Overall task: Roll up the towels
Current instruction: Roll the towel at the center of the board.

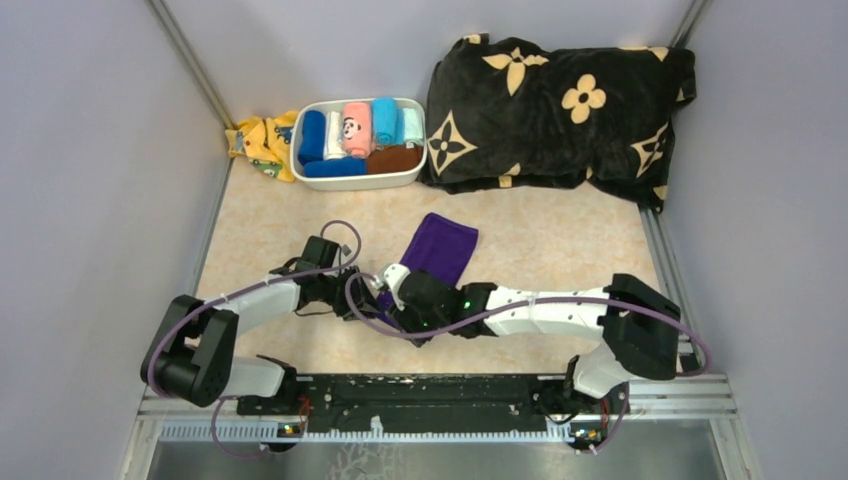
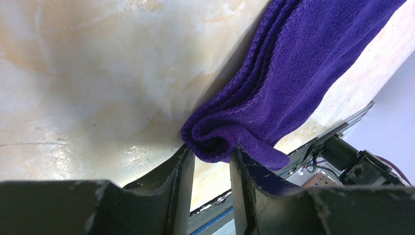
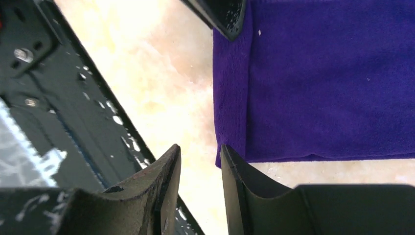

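Just beyond the two arms, about the middle of the tabletop (image 1: 300, 220), the purple towel (image 1: 442, 248) is lying flat and folded, its long side running from near left to far right. It is looking soft, thick and light, a limp cloth that will likely sag and unroll if it is let go, and is not likely to slip in a firm pinch. Its near short end is already curling over into a small lip, and that lip looks like the best place to take hold, one tool at each corner so that the roll is turning evenly toward the far end. The left arm (image 1: 260, 300) is reaching from the near left corner, bent low and slanting inward. The left tool (image 2: 211, 164) is pinching the curled corner of the purple towel, the plush fold filling the narrow gap between its jaws. The right arm (image 1: 540, 310) is stretching from the near right corner, lying almost level along the near edge, so both tools are meeting at the same end. The right tool (image 3: 198, 166) is hanging with its jaws slightly spread over bare tabletop, gripping nothing, one jaw just beside the other near corner of the cloth. Along the far edge, toward the far left corner, a white bin (image 1: 358, 184) is holding several rolled cloths, among them the pink panda towel (image 1: 355, 128), already rolled. A yellow cloth (image 1: 258, 140) is bunching in the far left corner, and a black blanket (image 1: 560, 100) is filling the far right corner.
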`<state>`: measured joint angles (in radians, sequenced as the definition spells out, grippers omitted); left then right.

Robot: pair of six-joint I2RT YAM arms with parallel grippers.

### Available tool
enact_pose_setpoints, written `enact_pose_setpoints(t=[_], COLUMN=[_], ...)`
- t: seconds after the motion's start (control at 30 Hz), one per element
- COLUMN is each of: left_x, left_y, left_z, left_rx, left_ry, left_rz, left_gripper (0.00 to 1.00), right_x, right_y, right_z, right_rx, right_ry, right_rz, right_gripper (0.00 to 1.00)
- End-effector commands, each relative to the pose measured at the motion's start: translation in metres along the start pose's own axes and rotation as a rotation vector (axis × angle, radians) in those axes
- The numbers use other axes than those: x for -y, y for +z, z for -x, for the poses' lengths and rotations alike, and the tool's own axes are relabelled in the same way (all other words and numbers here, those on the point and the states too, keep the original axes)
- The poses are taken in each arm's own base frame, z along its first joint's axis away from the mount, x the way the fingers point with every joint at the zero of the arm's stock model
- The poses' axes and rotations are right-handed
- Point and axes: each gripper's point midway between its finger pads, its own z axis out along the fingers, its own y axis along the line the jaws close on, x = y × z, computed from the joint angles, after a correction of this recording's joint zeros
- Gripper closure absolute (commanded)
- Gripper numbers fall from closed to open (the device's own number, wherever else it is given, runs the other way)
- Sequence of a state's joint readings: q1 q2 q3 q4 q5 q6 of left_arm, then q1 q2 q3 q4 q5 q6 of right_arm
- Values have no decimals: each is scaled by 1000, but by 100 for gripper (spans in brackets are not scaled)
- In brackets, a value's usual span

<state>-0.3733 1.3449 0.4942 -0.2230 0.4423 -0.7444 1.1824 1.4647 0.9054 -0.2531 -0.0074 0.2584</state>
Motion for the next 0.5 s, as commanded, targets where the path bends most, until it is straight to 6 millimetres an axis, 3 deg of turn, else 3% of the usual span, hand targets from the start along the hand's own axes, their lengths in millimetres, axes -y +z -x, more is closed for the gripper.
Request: enact_pose_setpoints(t=[0.0, 0.17, 0.47], left_x=[-16, -16, -19], left_y=[5, 5, 6], left_z=[-2, -1, -1], left_rx=[9, 13, 8], left_ry=[-8, -7, -5], left_rz=[61, 65, 80], left_gripper=[61, 61, 59], right_x=[8, 4, 26], right_y=[10, 31, 50], right_z=[14, 0, -37], right_rx=[29, -31, -162], right_ry=[-145, -227, -282], right_rz=[-157, -202, -326], right_gripper=[64, 64, 64])
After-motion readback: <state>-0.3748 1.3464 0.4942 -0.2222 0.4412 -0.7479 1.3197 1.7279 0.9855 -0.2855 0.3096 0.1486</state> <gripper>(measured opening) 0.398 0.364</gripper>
